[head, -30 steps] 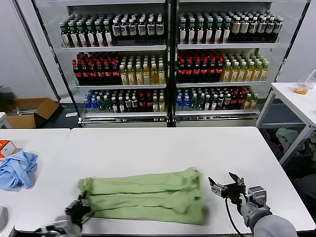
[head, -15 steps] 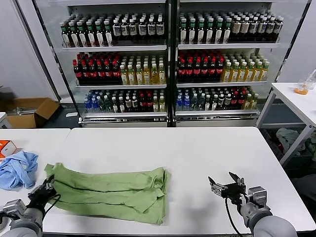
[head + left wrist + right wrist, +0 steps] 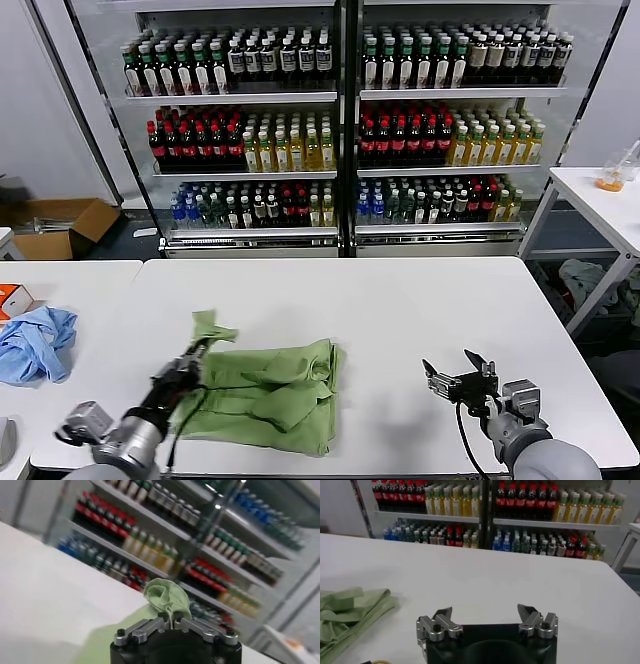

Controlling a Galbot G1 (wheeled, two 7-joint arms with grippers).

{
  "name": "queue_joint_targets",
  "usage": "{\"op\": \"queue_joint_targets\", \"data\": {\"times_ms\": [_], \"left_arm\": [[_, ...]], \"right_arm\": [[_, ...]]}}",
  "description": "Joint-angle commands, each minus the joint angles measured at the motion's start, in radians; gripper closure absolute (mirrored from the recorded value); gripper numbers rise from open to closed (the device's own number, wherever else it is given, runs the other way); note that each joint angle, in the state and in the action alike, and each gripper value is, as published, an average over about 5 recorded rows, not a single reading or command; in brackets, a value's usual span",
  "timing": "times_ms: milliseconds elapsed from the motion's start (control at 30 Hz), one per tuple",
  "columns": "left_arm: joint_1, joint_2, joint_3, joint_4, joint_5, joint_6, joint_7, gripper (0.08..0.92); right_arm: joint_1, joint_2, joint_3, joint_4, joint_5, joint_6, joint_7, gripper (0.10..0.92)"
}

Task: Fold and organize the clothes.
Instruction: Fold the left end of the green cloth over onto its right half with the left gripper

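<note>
Pinching the green shirt (image 3: 270, 385), left end effector (image 3: 192, 352) clenched; right end effector (image 3: 459, 373) released

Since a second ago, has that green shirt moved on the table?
Yes. The green shirt slid to the robot's left, away from the idle right hand, and the left hand lifts its end.

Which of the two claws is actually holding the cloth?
The left claw, pinched shut on a corner of the green shirt. The right claw hangs open, apart from it.
</note>
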Motion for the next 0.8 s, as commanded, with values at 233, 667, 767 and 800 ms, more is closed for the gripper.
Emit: {"op": "queue_joint_targets", "data": {"times_ms": [233, 667, 767, 800], "left_arm": [[-0.104, -0.079, 0.403, 0.140, 0.192, -0.024, 0.012, 0.895], [-0.140, -0.082, 0.461, 0.199, 0.310, -0.018, 0.071, 0.847], [-0.120, -0.077, 0.449, 0.161, 0.296, -0.019, 0.095, 0.764], [-0.110, -0.075, 0.443, 0.145, 0.288, -0.019, 0.102, 0.738]], "right_arm": [[0.025, -0.004, -0.014, -0.023, 0.002, 0.001, -0.003, 0.203], [0.065, -0.012, -0.035, -0.052, 0.009, 0.002, -0.003, 0.203], [0.072, -0.013, -0.039, -0.056, 0.010, 0.002, -0.004, 0.203], [0.074, -0.013, -0.041, -0.057, 0.010, 0.002, -0.004, 0.203]]}}
